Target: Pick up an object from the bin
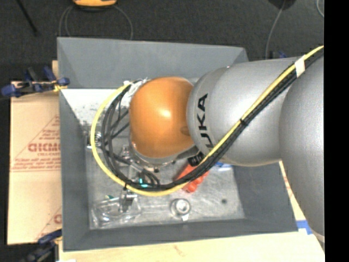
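Silver round cap (180, 207) lies near the bin's front wall (163, 236), bare floor (218, 210) beside.

The arm (256, 113), its orange cover (161, 116) ringed by cables, hangs low over the bin (74, 168). Near it lie a clear plastic piece (114, 208), a round silvery cap (180, 206) and a half-hidden red-orange thing (191, 185).

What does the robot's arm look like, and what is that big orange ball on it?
The arm is fat, round and silvery grey, with black letters on its side reading "UKA". The orange ball is a smooth, shiny dome cover at its wrist. A thin yellow cable runs along the arm and loops round the dome, beside a bundle of black cables.
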`<action>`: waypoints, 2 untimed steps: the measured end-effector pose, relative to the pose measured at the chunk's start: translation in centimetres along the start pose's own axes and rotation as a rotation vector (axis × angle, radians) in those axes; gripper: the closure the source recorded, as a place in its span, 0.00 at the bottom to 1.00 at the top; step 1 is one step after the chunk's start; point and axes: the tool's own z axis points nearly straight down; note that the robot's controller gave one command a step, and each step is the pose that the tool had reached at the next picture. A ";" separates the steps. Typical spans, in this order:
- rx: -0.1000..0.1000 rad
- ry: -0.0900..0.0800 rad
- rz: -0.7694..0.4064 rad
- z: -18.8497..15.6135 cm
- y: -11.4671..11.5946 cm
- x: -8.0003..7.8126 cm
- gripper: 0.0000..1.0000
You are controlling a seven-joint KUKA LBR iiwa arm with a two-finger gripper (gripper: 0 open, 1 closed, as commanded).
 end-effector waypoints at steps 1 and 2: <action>-0.001 -0.011 -0.202 11.5 -5.0 0.3 0.00; -0.002 -0.006 -0.197 11.7 -4.9 0.4 1.00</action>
